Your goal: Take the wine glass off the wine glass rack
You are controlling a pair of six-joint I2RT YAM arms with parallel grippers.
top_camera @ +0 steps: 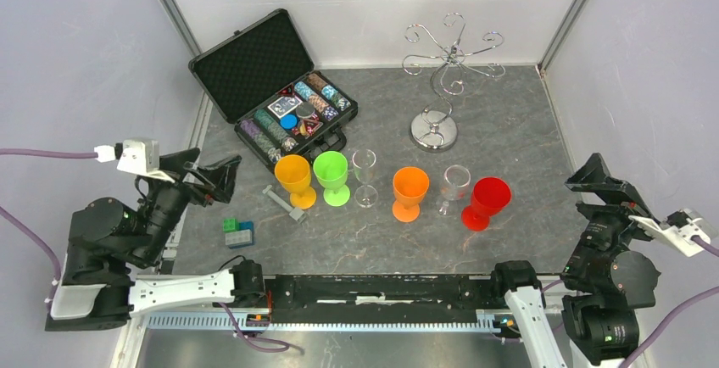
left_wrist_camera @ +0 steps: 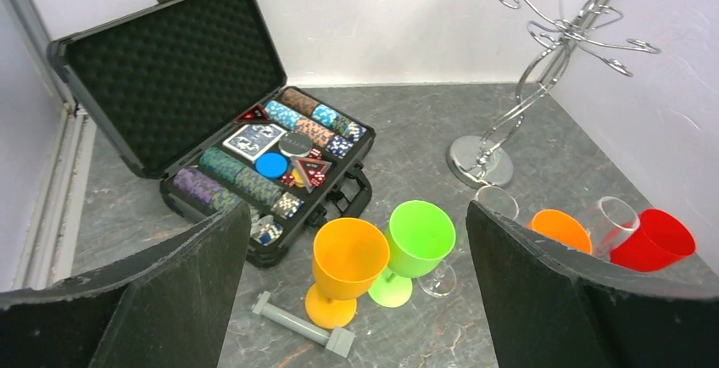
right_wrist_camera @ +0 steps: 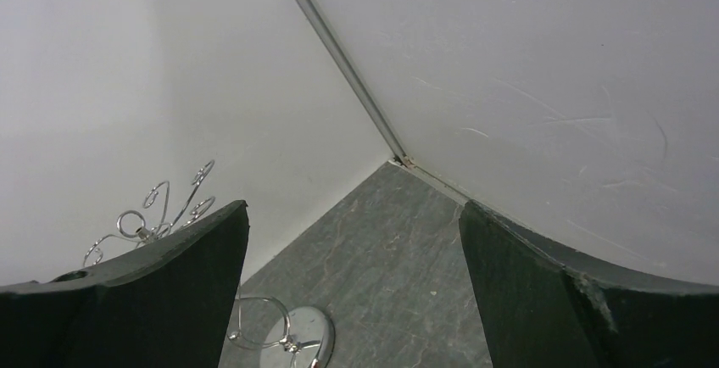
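The wine glass rack (top_camera: 449, 58) stands at the back right on its round shiny base (top_camera: 433, 131), and no glass hangs from its curled arms. Several wine glasses stand upright in a row on the table: yellow (top_camera: 295, 179), green (top_camera: 331, 176), clear (top_camera: 365, 175), orange (top_camera: 409, 192), clear (top_camera: 455, 186) and red (top_camera: 487, 202). My left gripper (top_camera: 212, 173) hovers open at the left, looking over the yellow glass (left_wrist_camera: 348, 266) and green glass (left_wrist_camera: 417, 241). My right gripper (top_camera: 598, 194) is open at the right edge, apart from the red glass, facing the back right corner.
An open black case of poker chips (top_camera: 271, 88) lies at the back left. A grey bar (top_camera: 284, 203) and small green and blue blocks (top_camera: 238, 232) lie near the left gripper. White walls close the table on three sides.
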